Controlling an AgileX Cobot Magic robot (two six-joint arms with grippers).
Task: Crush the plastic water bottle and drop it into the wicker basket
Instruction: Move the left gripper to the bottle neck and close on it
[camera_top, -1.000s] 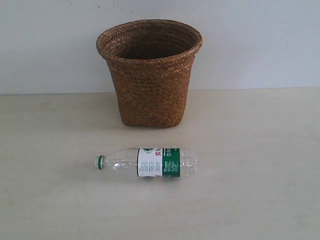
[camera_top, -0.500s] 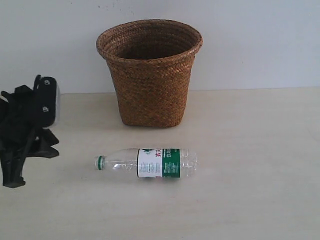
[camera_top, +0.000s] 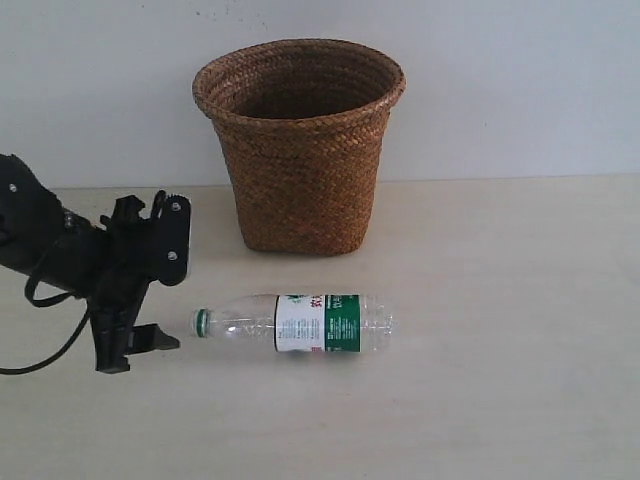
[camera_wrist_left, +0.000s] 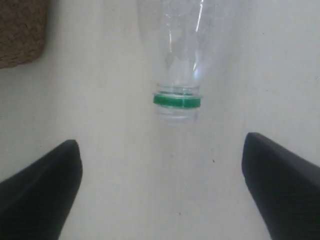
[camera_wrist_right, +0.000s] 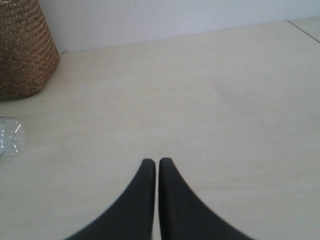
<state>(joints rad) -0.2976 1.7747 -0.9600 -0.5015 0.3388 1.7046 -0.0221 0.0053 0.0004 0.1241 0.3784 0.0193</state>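
Note:
The plastic water bottle (camera_top: 300, 323) lies on its side on the table, its green cap (camera_top: 201, 322) pointing left. Behind it stands the wicker basket (camera_top: 300, 150), upright. My left gripper (camera_top: 140, 352) hangs low just left of the cap. It is open, with the black fingers (camera_wrist_left: 45, 185) spread wide and nothing between them. The cap (camera_wrist_left: 176, 101) sits a short way ahead of the left gripper (camera_wrist_left: 161, 141), apart from it. My right gripper (camera_wrist_right: 156, 162) is shut and empty over bare table. It is out of the exterior view.
The light wooden table (camera_top: 500, 400) meets a white wall (camera_top: 520, 90) behind the basket. In the right wrist view the basket's wall (camera_wrist_right: 25, 50) and the bottle's base (camera_wrist_right: 10, 136) show at one side. A black cable (camera_top: 45, 355) trails from the left arm.
The left arm came in from the left edge and has moved right and lower, close to the bottle's cap. The bottle and basket have not moved.

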